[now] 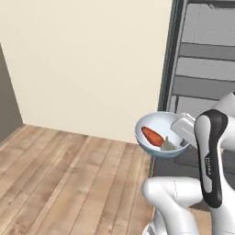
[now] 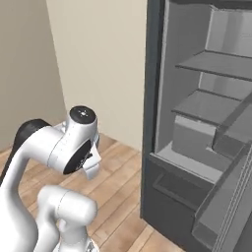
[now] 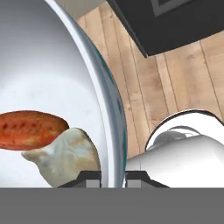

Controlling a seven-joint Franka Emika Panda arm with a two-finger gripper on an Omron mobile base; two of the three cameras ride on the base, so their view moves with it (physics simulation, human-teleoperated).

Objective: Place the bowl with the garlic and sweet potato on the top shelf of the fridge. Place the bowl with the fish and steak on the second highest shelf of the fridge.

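gripper (image 3: pixel 113 175) clenched on rim of bowl (image 3: pixel 52 78), sweet potato (image 3: pixel 30 130) and garlic (image 3: pixel 65 157) inside, just beside fingertips

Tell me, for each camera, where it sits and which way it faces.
Left base view: behind the arm, facing the wall and fridge door edge; shows the arm carrying the bowl.
Right base view: behind on the other side, facing the open fridge; arm at lower left.
Hand view: on the hand, looking along the gripper shut on the bowl rim, over sweet potato and garlic.
Shared: fridge, wood floor.
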